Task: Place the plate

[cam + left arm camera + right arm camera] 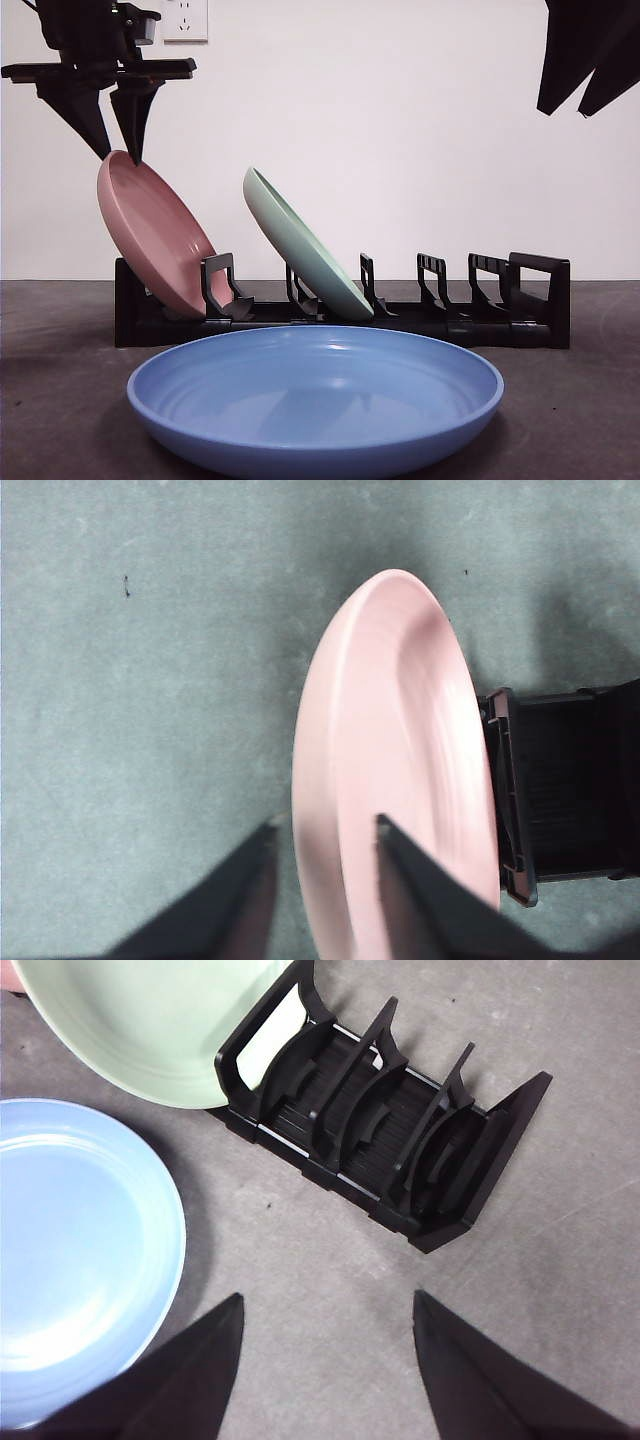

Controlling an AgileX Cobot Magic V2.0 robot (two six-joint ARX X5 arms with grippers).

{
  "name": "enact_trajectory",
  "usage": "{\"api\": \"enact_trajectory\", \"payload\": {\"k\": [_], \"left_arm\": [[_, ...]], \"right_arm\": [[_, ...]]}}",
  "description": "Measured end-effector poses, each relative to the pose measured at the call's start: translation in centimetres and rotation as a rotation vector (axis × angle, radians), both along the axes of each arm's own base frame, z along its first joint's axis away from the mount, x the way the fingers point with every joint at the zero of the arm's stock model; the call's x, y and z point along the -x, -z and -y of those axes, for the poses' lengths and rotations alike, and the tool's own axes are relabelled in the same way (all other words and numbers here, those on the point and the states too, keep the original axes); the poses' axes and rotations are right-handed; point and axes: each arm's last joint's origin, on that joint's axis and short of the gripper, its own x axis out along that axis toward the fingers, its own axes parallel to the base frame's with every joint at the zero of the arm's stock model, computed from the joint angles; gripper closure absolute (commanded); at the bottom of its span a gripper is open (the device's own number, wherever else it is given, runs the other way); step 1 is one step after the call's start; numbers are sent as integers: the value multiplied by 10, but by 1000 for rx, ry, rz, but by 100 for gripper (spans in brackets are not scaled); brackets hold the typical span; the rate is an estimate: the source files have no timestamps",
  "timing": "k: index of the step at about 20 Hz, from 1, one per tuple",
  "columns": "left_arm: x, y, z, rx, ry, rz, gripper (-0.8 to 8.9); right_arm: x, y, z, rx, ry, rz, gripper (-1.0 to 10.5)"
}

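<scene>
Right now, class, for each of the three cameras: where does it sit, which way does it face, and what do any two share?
Front view: low at table height, facing the blue plate, black dish rack and wall; both arms hang above.
Left wrist view: looks down on the pink plate; left gripper straddles its rim.
Right wrist view: looks down on the rack; right gripper open, empty.
Shared: green plate, front and right.

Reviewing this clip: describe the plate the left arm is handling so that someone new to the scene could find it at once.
Start at the black dish rack standing across the table behind the flat blue plate. In the rack's end slot, under the left gripper, a pink plate leans with its top rim between the open jaws. Its neighbour, the green plate, leans two slots along, untouched.
</scene>
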Motion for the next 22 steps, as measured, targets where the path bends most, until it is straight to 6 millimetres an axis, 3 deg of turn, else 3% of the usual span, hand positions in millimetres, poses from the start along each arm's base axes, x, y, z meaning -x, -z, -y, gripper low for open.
{"api": "enact_trajectory", "payload": {"k": [1,10,22], "left_arm": [[0,0,0,0,0,0,795],[-1,-8,-1,-9,-7,26,798],[18,-71,-11,-184,-39,78,798]], "right_arm": [[0,0,0,0,0,0,685],[1,1,1,8,1,-14,685],[1,1,1,10,2,-14,685]]}}
